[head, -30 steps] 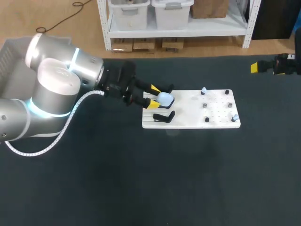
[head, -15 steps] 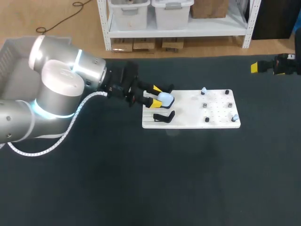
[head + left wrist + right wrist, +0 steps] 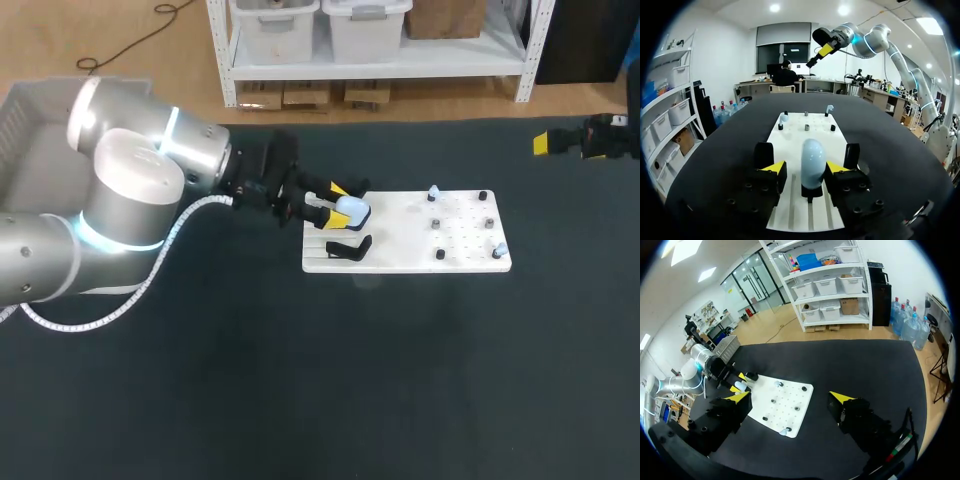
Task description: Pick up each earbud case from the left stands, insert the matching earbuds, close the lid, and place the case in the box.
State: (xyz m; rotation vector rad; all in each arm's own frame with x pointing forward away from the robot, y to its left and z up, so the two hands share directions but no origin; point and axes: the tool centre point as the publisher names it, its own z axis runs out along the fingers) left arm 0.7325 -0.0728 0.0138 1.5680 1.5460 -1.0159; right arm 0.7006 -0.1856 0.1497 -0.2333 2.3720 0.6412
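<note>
Between the fingers of the left gripper [image 3: 806, 169], the earbud case [image 3: 812, 161] covers its own stand, so how it sits there cannot be told. Ahead of that gripper, the earbuds [image 3: 784, 118] on the white board [image 3: 790, 145] are too small to match to a case. In the head view the right arm [image 3: 605, 138] is cut off by the edge just behind its gripper. The box [image 3: 25, 120], behind the left gripper, is partly hidden by the left arm [image 3: 130, 200] and also cut off.
</note>
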